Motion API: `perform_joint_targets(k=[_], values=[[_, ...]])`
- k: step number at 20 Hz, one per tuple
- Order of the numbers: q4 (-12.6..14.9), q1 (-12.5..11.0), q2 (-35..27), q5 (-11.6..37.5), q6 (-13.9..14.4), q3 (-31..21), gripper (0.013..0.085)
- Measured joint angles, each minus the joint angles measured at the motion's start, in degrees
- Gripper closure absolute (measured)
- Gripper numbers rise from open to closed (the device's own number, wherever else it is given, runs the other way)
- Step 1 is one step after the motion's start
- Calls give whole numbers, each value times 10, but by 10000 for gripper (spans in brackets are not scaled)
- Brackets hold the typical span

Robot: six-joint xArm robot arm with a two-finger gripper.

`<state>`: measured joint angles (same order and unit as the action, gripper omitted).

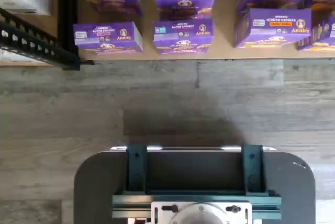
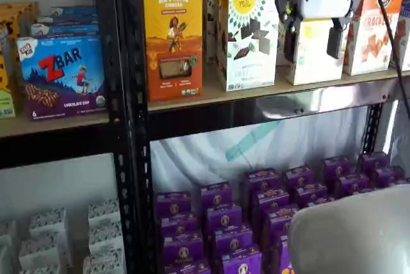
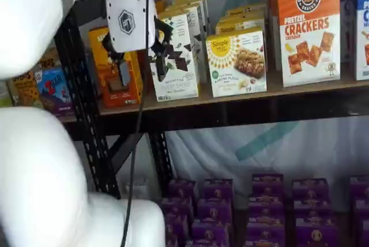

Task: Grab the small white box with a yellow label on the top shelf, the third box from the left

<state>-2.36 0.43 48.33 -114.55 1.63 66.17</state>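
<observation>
Spread wide, empty, white-bodied black-fingered gripper [image 2: 312, 37] hangs directly before the upright tall cream-white, yellow-banded carton [image 2: 314, 63] — straight ahead.

Small white box [image 3: 237, 62] between taller cartons

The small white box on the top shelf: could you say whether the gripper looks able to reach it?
Probably yes: the gripper hangs open to the left of the small white box, at the front of the top shelf, nothing between.
</observation>
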Motion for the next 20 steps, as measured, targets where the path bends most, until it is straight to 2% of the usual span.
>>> perform_joint_targets(k=[2, 6, 10, 17, 20], values=[[-19, -18, 5, 7, -9, -4, 130], [-28, -24, 5, 8, -13, -6, 130], [-5, -11, 5, 36, -10, -12, 130], [32, -41, -40, 105, -50, -3, 130], [35, -63, -64, 129, -72, 6, 130]])
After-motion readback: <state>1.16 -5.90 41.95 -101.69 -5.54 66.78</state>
